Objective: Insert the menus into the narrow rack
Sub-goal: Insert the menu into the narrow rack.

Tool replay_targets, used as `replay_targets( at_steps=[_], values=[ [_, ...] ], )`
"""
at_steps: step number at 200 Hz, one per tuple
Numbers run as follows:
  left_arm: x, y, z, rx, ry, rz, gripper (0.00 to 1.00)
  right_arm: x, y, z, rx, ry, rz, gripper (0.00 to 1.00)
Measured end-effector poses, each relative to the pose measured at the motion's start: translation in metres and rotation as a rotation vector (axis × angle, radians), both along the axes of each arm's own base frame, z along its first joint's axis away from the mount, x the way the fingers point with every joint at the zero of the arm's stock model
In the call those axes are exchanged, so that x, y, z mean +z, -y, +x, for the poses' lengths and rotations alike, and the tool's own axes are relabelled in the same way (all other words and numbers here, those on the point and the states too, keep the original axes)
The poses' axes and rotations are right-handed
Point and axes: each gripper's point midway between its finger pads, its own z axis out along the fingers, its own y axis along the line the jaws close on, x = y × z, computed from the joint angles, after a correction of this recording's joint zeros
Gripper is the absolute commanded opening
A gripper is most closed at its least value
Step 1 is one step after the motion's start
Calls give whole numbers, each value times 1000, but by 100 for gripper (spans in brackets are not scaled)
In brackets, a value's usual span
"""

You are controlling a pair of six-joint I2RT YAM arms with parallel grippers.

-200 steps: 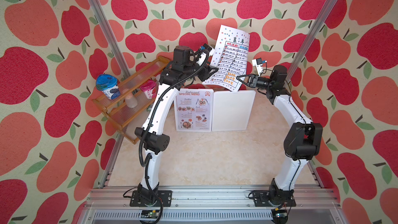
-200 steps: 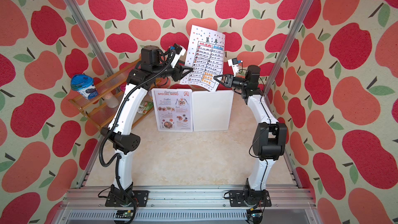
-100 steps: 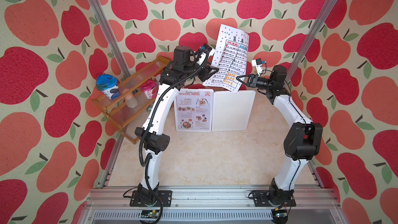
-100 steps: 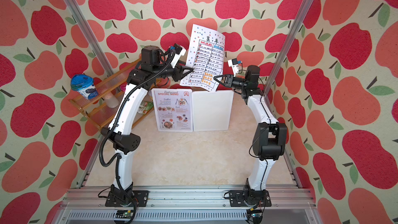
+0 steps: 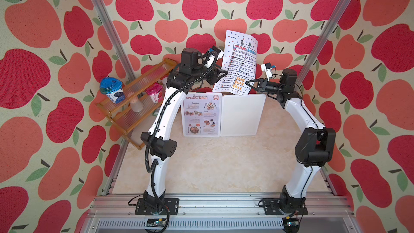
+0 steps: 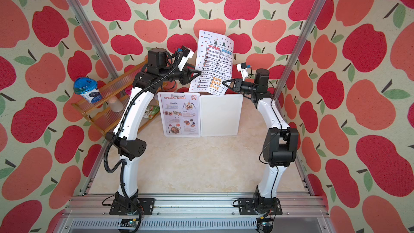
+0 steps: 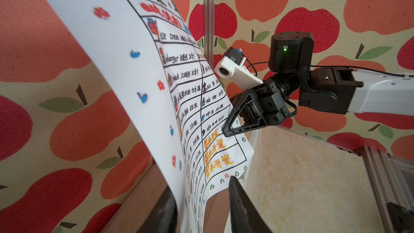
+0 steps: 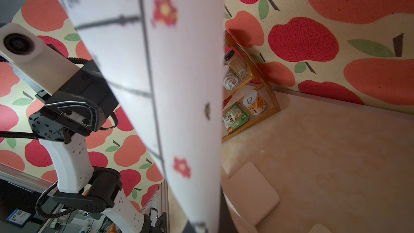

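1. My right gripper is clamped on the lower right edge of the white paper sheet with the black-lined table, dotted border and orange text. A pinch low down lets me steer the bottom edge, which has to go in first.
2. That sheet stands nearly upright in the air at the back of the marbled table. Its top curls a little towards the apple-print wall, because thin paper pinched at one spot will not stay flat.
3. My left gripper is at the sheet's opposite edge. In the left wrist view its black fingers stand apart with the paper's lower edge passing between them, so it is not squeezing. I judge it is there as a loose guide against the sheet swinging.
4. The sheet's bottom edge hangs just above the far edge of a blank white rounded panel. Just beside that panel is the other menu, the white sheet with the red "Restaurant Special Menu" heading and food photos, its face showing in both top views.
5. Whether those panels belong to the narrow rack, and where its slot opens, I cannot tell. If the slot lies under the hanging edge, the next move calls for a slow, straight lowering, since a skewed edge would buckle.
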Motion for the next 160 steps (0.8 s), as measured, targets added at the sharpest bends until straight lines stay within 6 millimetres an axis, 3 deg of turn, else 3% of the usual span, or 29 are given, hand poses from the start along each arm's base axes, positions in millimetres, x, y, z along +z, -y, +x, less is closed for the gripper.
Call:
replay_targets(
  at_steps=[104,151,160],
  values=[
    [0,1,-2,-12,-2,-3,39,15,2,5,-35,-38,27,0],
    [-1,1,-1,-12,-3,-2,40,12,2,5,-40,-79,20,0],
    [-1,1,-1,-12,-4,-3,35,12,3,5,-42,-89,18,0]
  ],
)
